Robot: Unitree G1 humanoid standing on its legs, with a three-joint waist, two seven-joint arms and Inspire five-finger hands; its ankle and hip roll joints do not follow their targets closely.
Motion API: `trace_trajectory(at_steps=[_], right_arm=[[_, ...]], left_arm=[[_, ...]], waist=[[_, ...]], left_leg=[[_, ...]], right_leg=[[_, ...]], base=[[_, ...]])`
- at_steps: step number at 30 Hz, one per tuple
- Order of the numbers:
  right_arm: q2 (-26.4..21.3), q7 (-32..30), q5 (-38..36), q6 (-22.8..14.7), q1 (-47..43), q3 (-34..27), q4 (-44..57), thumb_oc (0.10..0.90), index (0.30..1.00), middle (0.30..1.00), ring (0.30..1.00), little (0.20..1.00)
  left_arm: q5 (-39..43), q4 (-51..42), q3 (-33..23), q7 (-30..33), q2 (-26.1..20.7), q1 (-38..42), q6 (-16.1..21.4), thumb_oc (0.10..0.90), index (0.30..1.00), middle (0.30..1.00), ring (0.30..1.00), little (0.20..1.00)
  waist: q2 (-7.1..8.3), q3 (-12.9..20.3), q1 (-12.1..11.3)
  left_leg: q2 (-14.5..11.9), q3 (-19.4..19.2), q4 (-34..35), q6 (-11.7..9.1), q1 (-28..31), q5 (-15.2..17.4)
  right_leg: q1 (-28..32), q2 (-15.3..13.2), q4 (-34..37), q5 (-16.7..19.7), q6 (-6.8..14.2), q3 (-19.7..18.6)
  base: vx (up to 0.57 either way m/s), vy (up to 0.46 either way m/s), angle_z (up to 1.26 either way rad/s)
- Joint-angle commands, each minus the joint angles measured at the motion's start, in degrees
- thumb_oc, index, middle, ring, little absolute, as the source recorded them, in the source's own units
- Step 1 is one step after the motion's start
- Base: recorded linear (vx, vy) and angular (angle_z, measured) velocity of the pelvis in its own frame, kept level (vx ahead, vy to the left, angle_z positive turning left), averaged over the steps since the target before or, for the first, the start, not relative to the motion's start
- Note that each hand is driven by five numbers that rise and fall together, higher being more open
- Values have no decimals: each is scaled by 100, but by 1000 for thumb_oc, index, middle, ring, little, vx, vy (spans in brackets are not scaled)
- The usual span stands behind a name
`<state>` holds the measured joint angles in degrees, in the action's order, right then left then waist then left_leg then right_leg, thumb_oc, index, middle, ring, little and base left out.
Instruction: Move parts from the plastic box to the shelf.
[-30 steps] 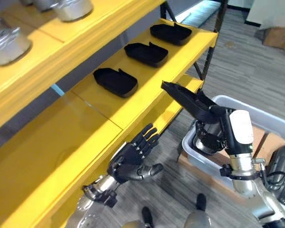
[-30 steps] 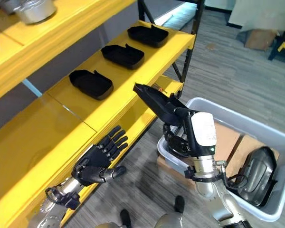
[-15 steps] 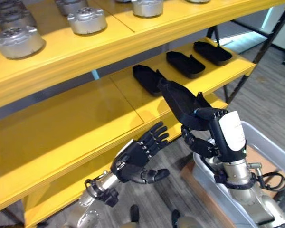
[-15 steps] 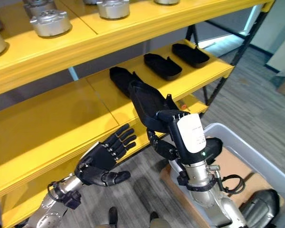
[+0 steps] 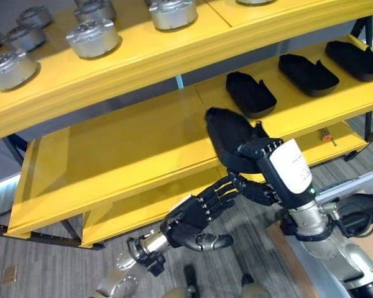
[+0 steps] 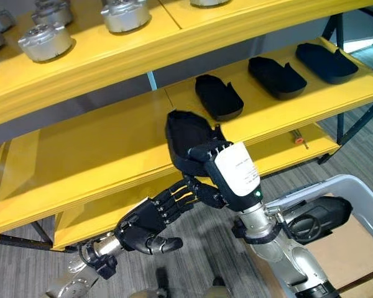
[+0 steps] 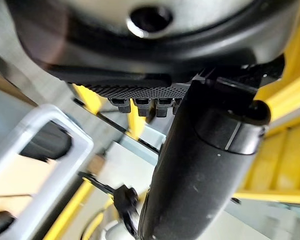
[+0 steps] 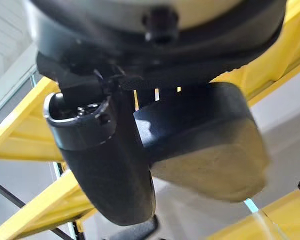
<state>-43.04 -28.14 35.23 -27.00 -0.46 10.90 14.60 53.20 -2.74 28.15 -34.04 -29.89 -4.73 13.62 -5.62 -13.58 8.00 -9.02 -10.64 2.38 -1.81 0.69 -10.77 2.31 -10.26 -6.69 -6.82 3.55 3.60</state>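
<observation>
Now right hand [image 5: 267, 162] clutching black part [image 5: 227, 135] above yellow shelf [image 5: 124, 149], left hand [image 5: 193, 217] relaxed.

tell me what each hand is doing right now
Left hand: open, holding nothing.
Right hand: shut on a black part.

1. The right hand [image 5: 256, 162] is black, with a white cover bearing small dark print on its back.
2. Its forearm is silver-grey metal, ringed by a black clamp at the wrist.
3. The left hand [image 5: 196, 216] is black with a white cover on its back, ribbed, segmented fingers and a smooth rounded thumb.
4. Its wrist is silver with black fittings.
</observation>
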Motion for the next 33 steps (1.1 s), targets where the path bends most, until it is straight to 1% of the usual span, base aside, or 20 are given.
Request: trace_trajectory(at_steps=[1,2,4,7,9,11,14,15,19,20,21,22,23,24,25,27,28,29,30,33], right_arm=[[-15,-157,-385,-262,-783,-293,669,400,300,300,300,300],[-46,-89,-407,-242,-754,-368,690,400,300,300,300,300],[-63,-17,-407,-228,-676,-426,744,400,300,300,300,300],[-18,73,-324,-320,-475,-550,760,400,300,300,300,300],[-11,88,-336,-317,-443,-574,750,400,300,300,300,300],[135,94,-287,-157,-379,-550,686,400,300,300,300,300],[196,56,-225,75,-292,-532,743,400,300,300,300,300],[194,44,-221,102,-287,-525,741,400,300,300,300,300],[257,-133,-110,339,-341,-418,586,400,300,300,300,300],[335,-182,-139,502,-395,-355,475,400,300,300,300,300],[384,-224,-171,665,-443,-304,385,400,300,300,300,300],[387,-231,-170,675,-458,-289,374,400,300,300,300,300],[452,-313,-148,854,-484,-218,283,400,300,300,300,300],[480,-328,-132,925,-483,-205,243,400,300,300,300,300],[515,-383,-40,1184,-414,-202,134,400,300,300,300,300],[476,-394,12,1229,-339,-251,60,400,300,300,300,300],[412,-395,56,1259,-285,-281,-30,400,300,300,300,300],[388,-416,60,1269,-299,-272,-90,400,300,300,300,300],[274,-414,52,1372,-380,-198,-366,400,300,300,300,300],[234,-437,3,1408,-536,-75,-702,400,300,300,300,300]], left_arm=[[147,-580,-651,-241,238,258,665,900,1000,1000,1000,1000],[117,-569,-706,-262,240,260,690,900,1000,1000,1000,1000],[123,-557,-711,-280,247,244,792,900,1000,1000,1000,1000],[-140,-633,-891,-60,164,178,1096,900,1000,1000,1000,1000],[-178,-687,-942,4,70,163,1141,900,1000,1000,1000,1000],[-185,-845,-1155,82,-94,27,1131,900,1000,1000,1000,1000],[-396,-947,-1293,237,-189,-22,1136,900,1000,1000,1000,1000],[-425,-956,-1307,293,-198,-16,1152,900,1000,1000,1000,1000],[-506,-882,-1478,624,-225,56,1604,900,1000,1000,1000,1000],[-555,-891,-1637,598,-197,16,1660,900,1000,1000,1000,1000],[-646,-912,-1726,638,-169,-24,1686,900,1000,1000,1000,1000],[-659,-924,-1732,650,-169,-33,1682,900,1000,1000,1000,1000],[-698,-935,-1813,598,-159,-53,1659,900,1000,1000,1000,1000],[-734,-927,-1843,587,-145,-64,1662,900,1000,1000,1000,1000],[-782,-948,-1857,469,-133,0,1553,900,1000,1000,1000,1000],[-683,-965,-1842,361,-165,25,1499,900,1000,1000,1000,1000],[-588,-971,-1809,310,-182,68,1510,900,1000,1000,1000,1000],[-557,-974,-1795,310,-185,101,1523,900,1000,1000,1000,1000],[-305,-958,-1731,351,-175,218,1525,900,1000,1000,1000,1000],[-209,-896,-1705,368,-129,287,1464,900,1000,1000,1000,1000]], waist=[[93,204,33],[64,198,56],[2,199,76],[-61,238,54],[-52,257,29],[88,352,-136],[241,413,-265],[260,415,-283],[347,412,-457],[388,419,-578],[430,416,-672],[438,412,-670],[464,387,-729],[479,395,-745],[527,390,-716],[545,383,-649],[556,381,-604],[551,389,-596],[581,371,-544],[629,333,-518]], left_leg=[[-359,-98,-132,-339,-127,390],[-408,-218,-125,-344,-87,437],[-384,-277,-52,-374,8,513],[-162,-306,3,-322,149,723],[-64,-290,5,-287,206,804],[252,-271,-44,-94,326,1097],[442,-295,-118,102,320,1267],[463,-301,-135,129,314,1286],[558,-376,-212,292,307,1376],[596,-454,-189,347,338,1407],[632,-450,-127,358,439,1489],[648,-453,-116,367,452,1494],[686,-513,-76,459,434,1445],[703,-491,-59,484,420,1443],[814,-199,-35,575,394,1487],[853,-24,-27,586,394,1503],[883,125,-6,579,374,1490],[886,169,12,571,349,1469],[950,360,112,547,368,1442],[946,480,208,512,460,1445]], right_leg=[[91,378,378,277,-74,59],[94,302,344,261,-56,158],[93,221,299,248,-9,225],[99,96,263,273,105,292],[99,51,258,287,152,321],[146,-202,328,440,376,472],[136,-375,292,520,513,645],[130,-399,268,525,525,678],[69,-597,-75,564,510,961],[60,-687,-260,633,497,1165],[47,-799,-504,712,561,1266],[38,-817,-533,705,578,1255],[-14,-843,-793,748,533,1315],[-27,-819,-860,722,526,1290],[-69,-338,-771,458,455,961],[-88,-31,-681,232,378,781],[-136,190,-535,148,314,589],[-173,249,-454,193,301,523],[-260,379,-24,439,325,181],[-357,462,320,757,401,-90]], base=[[96,309,12],[101,293,22],[142,343,32],[206,454,19],[154,342,20],[229,477,20],[92,247,20],[56,244,13],[47,232,21],[112,251,17],[98,190,11],[43,161,-5],[-23,98,-3],[24,122,6],[73,61,14],[71,16,61],[41,-9,110],[96,-64,125],[110,-106,84],[121,-163,47]])
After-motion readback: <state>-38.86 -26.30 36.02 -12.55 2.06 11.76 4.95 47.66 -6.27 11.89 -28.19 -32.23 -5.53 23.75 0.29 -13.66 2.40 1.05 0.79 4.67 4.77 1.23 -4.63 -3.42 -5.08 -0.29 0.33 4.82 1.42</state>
